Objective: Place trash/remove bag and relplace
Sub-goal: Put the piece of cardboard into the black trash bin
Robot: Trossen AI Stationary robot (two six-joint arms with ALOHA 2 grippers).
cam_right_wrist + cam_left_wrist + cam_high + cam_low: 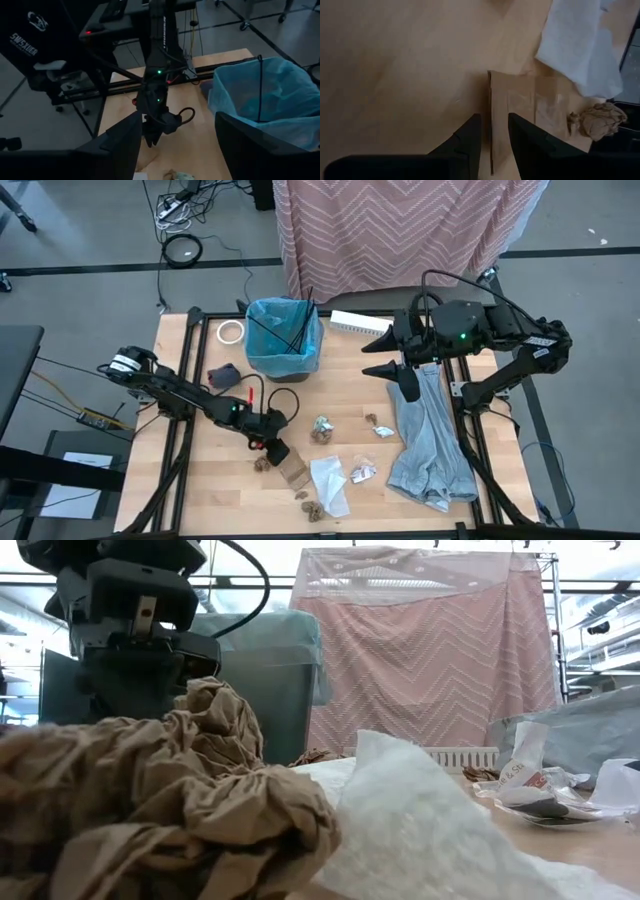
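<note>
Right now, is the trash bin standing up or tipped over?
Standing up. The high view looks straight down into the bin's open, blue-lined mouth.

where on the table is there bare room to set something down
Bare wood lies left of the left gripper, from the dark lump down to the table's near-left corner. A smaller patch sits between the bin and the scraps. It is crowded near centre: flat cardboard, white paper, brown lumps, and the grey cloth under the right gripper.
</note>
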